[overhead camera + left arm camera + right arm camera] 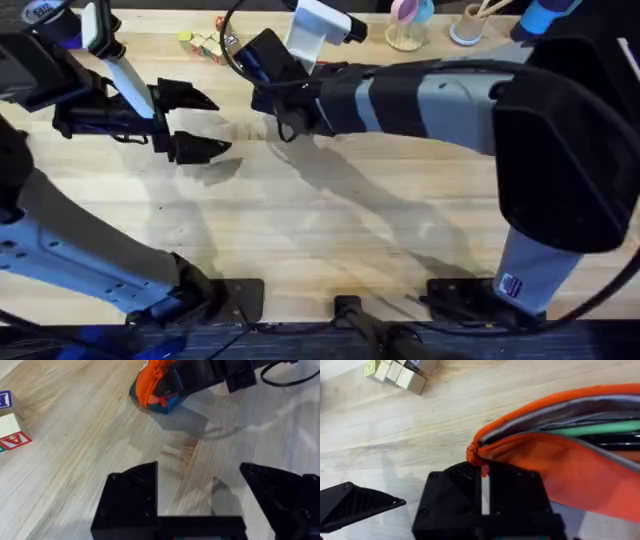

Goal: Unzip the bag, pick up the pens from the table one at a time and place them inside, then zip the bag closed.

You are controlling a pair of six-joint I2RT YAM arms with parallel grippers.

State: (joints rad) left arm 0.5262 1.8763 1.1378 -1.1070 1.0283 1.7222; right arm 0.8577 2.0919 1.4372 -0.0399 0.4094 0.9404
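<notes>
Right hand (485, 492) is closed, its black fingers (451, 495) pinched together at the end of the orange bag (560, 467), gripping the small orange tab right at the bag's corner. The bag's zipper is open in the right wrist view, mouth gaping, grey lining showing, with a green item (600, 428) and something black (615, 440) lying inside; cannot tell if these are pens. From the left wrist view the bag (155, 385) sits on the light wooden worktop (75, 460) under the right arm's black gripper body, orange on top with a blue-navy underside at the edge. Left hand (200, 495) is open, fingers (132, 495) spread wide with bare worktop between them, holding nothing, near the bag's end but apart from it. Overhead, the left hand (195, 122) hangs over the left part of the worktop (330, 230), pointing toward the right arm's hand (285, 125), which reaches across the middle. Wooden letter blocks (11, 427) lie off to the side; a cluster of blocks (205, 45) sits near the far edge, cups (405, 22) farther along.
</notes>
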